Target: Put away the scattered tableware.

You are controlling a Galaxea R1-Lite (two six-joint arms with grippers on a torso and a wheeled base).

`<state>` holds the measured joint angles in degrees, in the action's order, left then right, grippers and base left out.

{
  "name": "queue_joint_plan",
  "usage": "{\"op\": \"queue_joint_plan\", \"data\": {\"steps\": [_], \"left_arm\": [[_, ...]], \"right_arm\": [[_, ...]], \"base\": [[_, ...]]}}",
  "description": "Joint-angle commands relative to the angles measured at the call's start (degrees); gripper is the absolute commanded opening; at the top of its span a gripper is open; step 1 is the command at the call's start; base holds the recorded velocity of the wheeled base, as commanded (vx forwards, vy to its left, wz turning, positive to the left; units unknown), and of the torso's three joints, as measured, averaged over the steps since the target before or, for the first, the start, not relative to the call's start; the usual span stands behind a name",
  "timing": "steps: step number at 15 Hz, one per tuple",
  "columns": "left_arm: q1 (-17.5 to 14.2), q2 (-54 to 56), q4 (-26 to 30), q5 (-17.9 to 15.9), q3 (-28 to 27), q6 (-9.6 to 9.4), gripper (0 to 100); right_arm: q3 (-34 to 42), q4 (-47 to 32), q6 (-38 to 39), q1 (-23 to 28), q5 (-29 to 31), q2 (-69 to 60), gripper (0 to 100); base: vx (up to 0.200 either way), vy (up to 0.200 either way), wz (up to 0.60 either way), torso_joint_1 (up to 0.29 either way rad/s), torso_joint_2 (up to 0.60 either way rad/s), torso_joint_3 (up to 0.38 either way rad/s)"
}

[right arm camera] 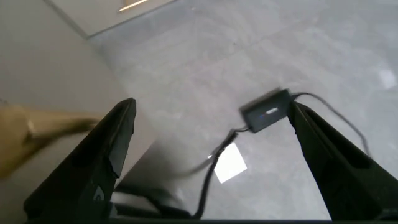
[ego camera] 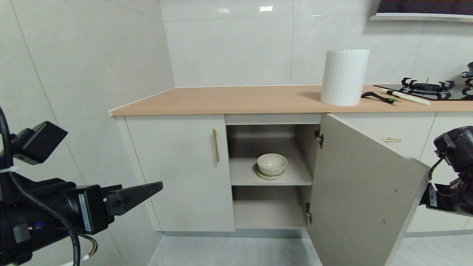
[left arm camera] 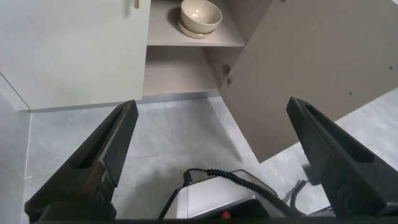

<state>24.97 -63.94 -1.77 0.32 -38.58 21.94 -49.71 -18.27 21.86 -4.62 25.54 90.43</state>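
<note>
The cream bowl point(ego camera: 272, 163) is sitting in the cupboard on the upper shelf point(ego camera: 244, 173). It is resting on a small plate point(ego camera: 269, 177), and only the plate's rim is peeking out beneath it. The right-hand door point(ego camera: 362, 192) is swung out towards us and is covering whatever lies behind it. The left-hand door point(ego camera: 181, 170) is closed. The lower shelf point(ego camera: 269, 214) is lying in shadow.

Up on the wooden counter point(ego camera: 240, 99) a tall white ribbed cylinder point(ego camera: 344, 77) is standing upright. Just beside it a black-handled tool point(ego camera: 377, 96) and some pale sticks point(ego camera: 406, 96) are lying at the edge of the hob point(ego camera: 428, 88). The working end of the tool is too small to make out, and the hob is running off the frame.

The left claw point(left arm camera: 211, 106) is hanging low in front of the cupboard and well back from it. Its fingers point(left arm camera: 115, 140) are spread wide and gripping nothing, with bare floor showing between them.

The right claw point(right arm camera: 211, 106) is hovering over the floor tiles. Its fingers point(right arm camera: 323, 149) are equally wide apart and are also holding nothing. In the head view the swung-out door is hiding the fingers of that claw. A small dark box point(right arm camera: 266, 111) on a cable is lying on the floor under the claw. A blurred tan shape point(right arm camera: 25, 134) is crowding one edge of the right wrist view, and I cannot tell what it is.
</note>
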Motion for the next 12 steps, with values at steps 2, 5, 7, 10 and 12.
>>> {"op": "queue_joint_plan", "data": {"steps": [2,5,7,10,12], "left_arm": [[0.0,0.0,0.0,0.0,-0.1,0.03,100],[-0.3,0.0,-0.1,0.1,-0.3,0.12,100],[-0.8,0.2,-0.1,0.1,-0.4,0.21,100],[-0.8,0.2,-0.1,0.1,-0.4,0.29,100],[-0.8,0.2,-0.1,0.1,-0.7,0.29,100]], "right_arm": [[0.0,0.4,2.2,-4.3,-1.0,0.7,100],[0.2,0.9,6.2,-10.8,-4.7,1.7,100],[0.2,2.1,7.8,-14.2,-6.0,2.7,100],[-0.2,8.3,7.9,-21.1,-8.4,5.5,100],[-0.6,13.9,7.3,-23.6,-12.8,8.4,100]], "base": [[0.0,0.0,0.0,0.0,0.0,0.0],[0.0,0.0,0.0,0.0,0.0,0.0],[0.0,0.0,0.0,0.0,0.0,0.0],[0.0,0.0,0.0,0.0,0.0,0.0],[0.0,0.0,0.0,0.0,0.0,0.0]]}}
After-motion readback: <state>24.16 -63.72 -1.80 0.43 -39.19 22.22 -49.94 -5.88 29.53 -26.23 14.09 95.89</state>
